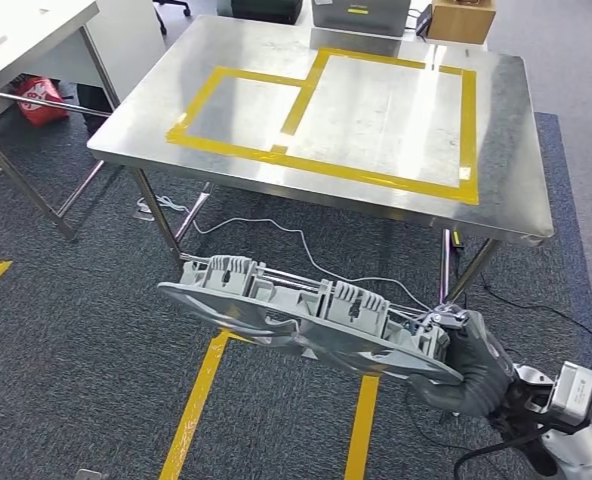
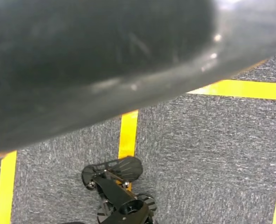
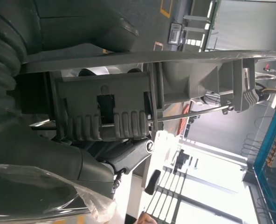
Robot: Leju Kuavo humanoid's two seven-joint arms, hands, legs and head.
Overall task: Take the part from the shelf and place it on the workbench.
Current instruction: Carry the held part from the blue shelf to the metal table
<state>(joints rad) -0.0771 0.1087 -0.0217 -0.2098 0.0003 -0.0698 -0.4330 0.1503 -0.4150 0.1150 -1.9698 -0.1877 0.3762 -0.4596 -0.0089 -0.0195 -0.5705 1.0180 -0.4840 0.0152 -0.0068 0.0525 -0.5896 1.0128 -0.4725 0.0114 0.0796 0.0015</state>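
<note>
cardboard box far table edge | red bag under neighbouring table | white cable on carpet

Long grey ribbed plastic part hanging tilted above carpet, gripped at one end by right hand, short of steel worktop.

Grey part, silver workbench w/ yellow tape rectangles, dk grey carpet w/ yellow lines
</note>
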